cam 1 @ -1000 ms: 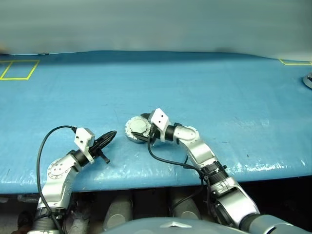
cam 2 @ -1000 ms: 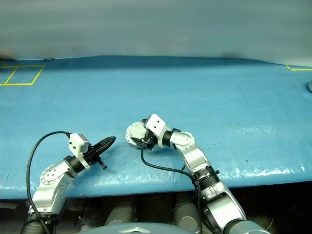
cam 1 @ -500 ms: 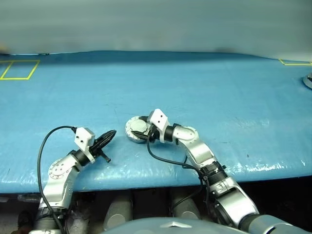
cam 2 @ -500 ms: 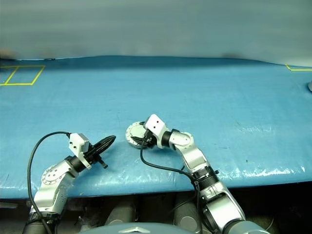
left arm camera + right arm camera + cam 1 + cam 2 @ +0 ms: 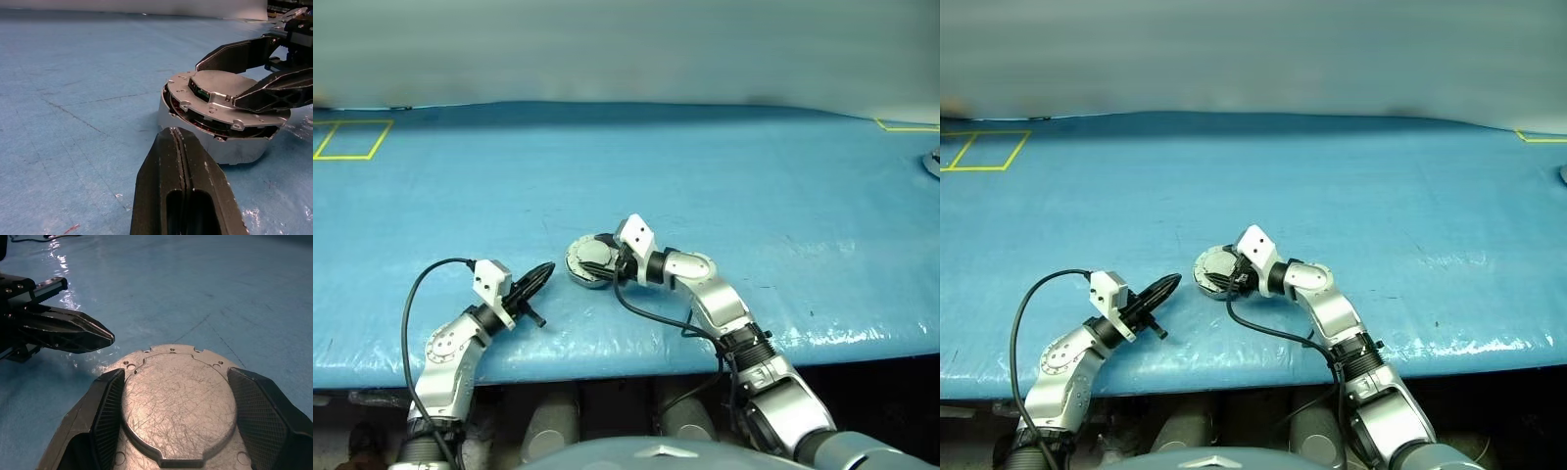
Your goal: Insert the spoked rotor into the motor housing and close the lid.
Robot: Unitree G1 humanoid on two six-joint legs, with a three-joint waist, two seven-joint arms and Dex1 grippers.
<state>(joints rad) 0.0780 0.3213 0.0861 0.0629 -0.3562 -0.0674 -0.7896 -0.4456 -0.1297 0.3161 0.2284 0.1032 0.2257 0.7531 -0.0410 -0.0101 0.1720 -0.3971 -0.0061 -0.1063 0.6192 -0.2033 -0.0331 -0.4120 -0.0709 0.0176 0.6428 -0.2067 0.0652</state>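
The motor housing [image 5: 588, 264] sits on the blue table cover [image 5: 724, 176], near the front edge and roughly midway across. The lid [image 5: 222, 93] lies on top of it, plain pale side up. In the left wrist view the lid is not seated flush: a dark gap shows under its rim, with copper-coloured windings visible through it. The spoked rotor cannot be made out.

The right gripper [image 5: 173, 406] straddles the middle of the lid. One finger [image 5: 105, 406] sits at one side of the raised centre plate and the other at the opposite side, both resting on the lid inside its outer edge, against the plate's sides. Jaws spread wide across the lid; whether they press on it cannot be told.

The left gripper [image 5: 536, 277] hangs just above the cover, to the robot's left of the housing, fingers pressed together and empty. Its tip points toward the housing, near it but apart. From the right wrist view the same closed tip shows just beside the lid rim, not touching.

Open room: the cover beyond the housing is bare far back to the rear edge. A yellow taped rectangle [image 5: 352, 139] marks the far left corner, another yellow corner mark [image 5: 906, 124] the far right. A small round metallic object [image 5: 932, 162] is cut off at the right edge, well apart from the work.
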